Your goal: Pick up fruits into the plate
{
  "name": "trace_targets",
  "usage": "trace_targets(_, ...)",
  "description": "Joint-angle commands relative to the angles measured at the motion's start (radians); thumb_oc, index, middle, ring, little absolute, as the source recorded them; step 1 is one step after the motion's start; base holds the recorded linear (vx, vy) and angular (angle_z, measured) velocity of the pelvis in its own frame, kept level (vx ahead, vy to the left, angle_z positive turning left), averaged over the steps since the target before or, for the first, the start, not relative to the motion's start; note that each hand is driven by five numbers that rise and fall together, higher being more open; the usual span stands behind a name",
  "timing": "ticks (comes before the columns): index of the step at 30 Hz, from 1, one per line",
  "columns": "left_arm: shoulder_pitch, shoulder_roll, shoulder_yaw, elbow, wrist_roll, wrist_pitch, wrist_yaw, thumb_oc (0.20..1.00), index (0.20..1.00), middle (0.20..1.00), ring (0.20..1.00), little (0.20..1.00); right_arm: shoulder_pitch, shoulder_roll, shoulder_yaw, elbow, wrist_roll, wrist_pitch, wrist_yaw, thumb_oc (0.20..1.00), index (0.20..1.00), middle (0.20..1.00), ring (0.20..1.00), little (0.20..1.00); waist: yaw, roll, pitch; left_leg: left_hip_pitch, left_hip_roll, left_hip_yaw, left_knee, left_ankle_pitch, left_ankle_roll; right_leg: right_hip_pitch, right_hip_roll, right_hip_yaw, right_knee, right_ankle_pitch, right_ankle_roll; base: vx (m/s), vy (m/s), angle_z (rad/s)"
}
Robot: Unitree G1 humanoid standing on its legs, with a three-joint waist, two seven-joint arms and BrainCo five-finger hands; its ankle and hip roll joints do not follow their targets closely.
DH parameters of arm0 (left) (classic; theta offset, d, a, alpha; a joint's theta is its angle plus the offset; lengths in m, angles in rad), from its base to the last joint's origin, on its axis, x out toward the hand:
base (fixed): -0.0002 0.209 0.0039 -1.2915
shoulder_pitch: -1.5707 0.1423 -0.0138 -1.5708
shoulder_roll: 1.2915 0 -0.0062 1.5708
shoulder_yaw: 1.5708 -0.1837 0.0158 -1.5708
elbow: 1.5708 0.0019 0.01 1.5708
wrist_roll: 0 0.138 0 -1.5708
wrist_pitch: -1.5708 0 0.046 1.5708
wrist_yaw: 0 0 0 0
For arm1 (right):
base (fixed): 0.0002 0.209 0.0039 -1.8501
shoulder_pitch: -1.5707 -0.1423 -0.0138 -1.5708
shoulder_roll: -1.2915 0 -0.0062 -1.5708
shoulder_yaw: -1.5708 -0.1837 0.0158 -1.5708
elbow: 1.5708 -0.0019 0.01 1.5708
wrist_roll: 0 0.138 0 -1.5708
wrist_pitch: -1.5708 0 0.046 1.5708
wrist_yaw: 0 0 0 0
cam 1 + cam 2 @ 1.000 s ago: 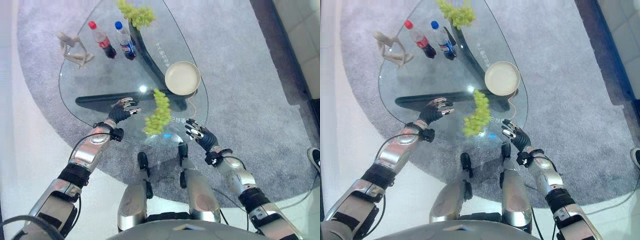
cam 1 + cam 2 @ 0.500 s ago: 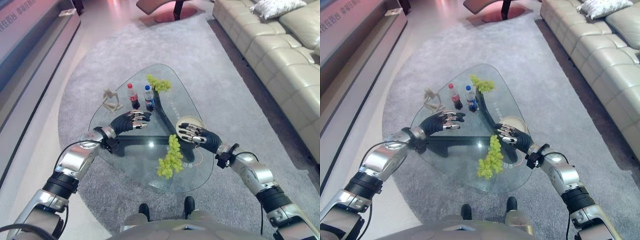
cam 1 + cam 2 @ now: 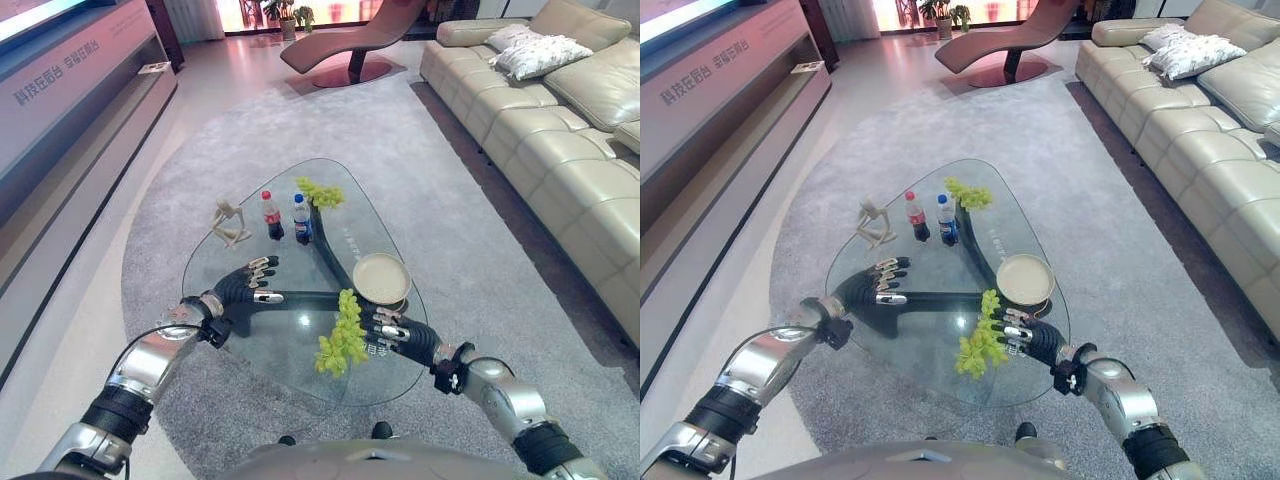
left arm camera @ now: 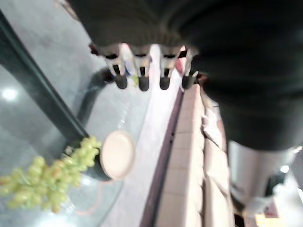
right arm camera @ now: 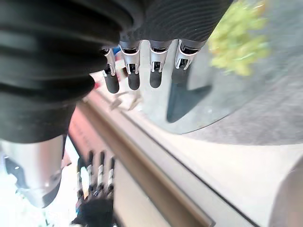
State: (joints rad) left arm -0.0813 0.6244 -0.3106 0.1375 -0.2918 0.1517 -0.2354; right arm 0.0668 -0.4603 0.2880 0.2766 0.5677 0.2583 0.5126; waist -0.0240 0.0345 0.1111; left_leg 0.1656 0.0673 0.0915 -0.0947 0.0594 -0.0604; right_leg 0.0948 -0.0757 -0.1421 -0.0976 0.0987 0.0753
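Room: grey carpet (image 3: 440,210), beige sofa (image 3: 560,130).
Tabletop (image 3: 250,330): glass, carrying everything.
Grapes (image 3: 343,335): near edge, just beside the plate (image 3: 381,277); second bunch (image 3: 320,192) at far end.
Left hand (image 3: 247,285): fingers straight, empty, above glass.
Right hand (image 3: 395,331): fingers relaxed, empty, high above glass.
Bottles (image 3: 285,216): upright, near figurine (image 3: 230,222).

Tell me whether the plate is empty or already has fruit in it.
Empty. The plate shows a bare cream surface; the nearer grape bunch lies on the glass table beside it.

Glass table (image 3: 250,330): grapes (image 3: 343,336), plate (image 3: 381,277), bottles (image 3: 286,217).
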Motion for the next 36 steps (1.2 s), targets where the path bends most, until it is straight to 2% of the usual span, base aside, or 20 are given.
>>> trace_targets(1, -0.119, -0.001, 0.009, 0.088, 0.036, -0.032, 0.102, 1.0, 1.0, 1.0, 1.0, 1.0, -0.083, 0.007, 0.011, -0.013, 0.011, -0.06, -0.042, 1.0, 1.0, 1.0, 1.0, 1.0, -0.018, 0.0, 0.077, -0.02, -0.066, 0.031, 0.042, -0.132, 0.038, 0.025, -0.002, -0.004, 0.05, -0.128, 0.022, -0.26, 0.03, -0.11)
trace_targets(6, -0.305, -0.008, -0.075, 0.277, 0.031, -0.062, 0.285, 1.0, 1.0, 1.0, 1.0, 1.0, -0.206, -0.021, 0.04, 0.093, 0.073, -0.116, -0.109, 1.0, 1.0, 1.0, 1.0, 1.0, -0.052, 0.011, 0.24, -0.162, -0.058, 0.049, 0.091, -0.107, 0.027, -0.12, 0.002, 0.024, 0.1, -0.116, 0.009, -0.36, 0.017, -0.15)
trace_targets(7, -0.31, -0.009, -0.077, 0.283, 0.032, -0.063, 0.287, 1.0, 1.0, 1.0, 1.0, 1.0, -0.209, -0.021, 0.041, 0.095, 0.075, -0.117, -0.11, 1.0, 1.0, 1.0, 1.0, 1.0, -0.052, 0.012, 0.243, -0.165, -0.058, 0.049, 0.093, -0.106, 0.027, -0.123, 0.002, 0.025, 0.101, -0.116, 0.009, -0.17, -0.02, -0.04)
trace_targets(10, -0.385, -0.019, -0.109, 0.376, 0.046, -0.06, 0.353, 1.0, 1.0, 1.0, 1.0, 1.0, -0.243, -0.018, 0.052, 0.13, 0.096, -0.126, -0.125, 1.0, 1.0, 1.0, 1.0, 1.0, -0.071, 0.011, 0.304, -0.209, -0.053, 0.053, 0.108, -0.095, 0.021, -0.172, 0.01, 0.037, 0.12, -0.111, 0.003, -0.15, -0.029, -0.16)
trace_targets(11, -0.445, -0.03, -0.133, 0.451, 0.065, -0.05, 0.399, 1.0, 1.0, 1.0, 1.0, 1.0, -0.266, -0.014, 0.063, 0.154, 0.1, -0.13, -0.124, 1.0, 1.0, 1.0, 1.0, 1.0, -0.087, 0.009, 0.344, -0.238, -0.049, 0.056, 0.115, -0.087, 0.016, -0.207, 0.017, 0.046, 0.136, -0.11, -0.001, -0.14, -0.037, -0.18)
trace_targets(16, -0.594, -0.091, -0.166, 0.645, 0.092, -0.022, 0.474, 1.0, 1.0, 1.0, 1.0, 1.0, -0.309, 0.007, 0.096, 0.193, 0.125, -0.152, -0.125, 1.0, 1.0, 1.0, 1.0, 1.0, -0.122, -0.005, 0.409, -0.31, -0.043, 0.057, 0.142, -0.074, 0.005, -0.301, 0.036, 0.07, 0.187, -0.113, -0.008, -0.08, -0.056, -0.1)
trace_targets(24, -0.751, -0.19, -0.16, 0.891, -0.002, 0.004, 0.561, 1.0, 1.0, 1.0, 1.0, 1.0, -0.365, 0.061, 0.148, 0.244, 0.153, -0.174, -0.15, 1.0, 1.0, 1.0, 1.0, 1.0, -0.172, -0.022, 0.409, -0.46, -0.03, 0.075, 0.181, -0.059, -0.015, -0.481, 0.065, 0.104, 0.254, -0.127, -0.017, -0.01, -0.073, -0.18)
trace_targets(28, -0.792, -0.216, -0.148, 0.951, -0.012, -0.003, 0.62, 1.0, 1.0, 1.0, 1.0, 1.0, -0.388, 0.077, 0.162, 0.26, 0.179, -0.184, -0.16, 1.0, 1.0, 1.0, 1.0, 1.0, -0.183, -0.034, 0.409, -0.525, -0.023, 0.082, 0.213, -0.061, -0.021, -0.546, 0.074, 0.115, 0.282, -0.133, -0.02, 0.0, -0.077, -0.11)
trace_targets(36, -0.862, -0.239, -0.157, 1.034, 0.01, 0.033, 0.714, 1.0, 1.0, 1.0, 1.0, 1.0, -0.395, 0.099, 0.184, 0.278, 0.239, -0.218, -0.155, 1.0, 1.0, 1.0, 1.0, 1.0, -0.204, -0.055, 0.409, -0.629, -0.009, 0.088, 0.275, -0.068, -0.028, -0.646, 0.087, 0.132, 0.329, -0.148, -0.025, 0.0, -0.075, -0.1)
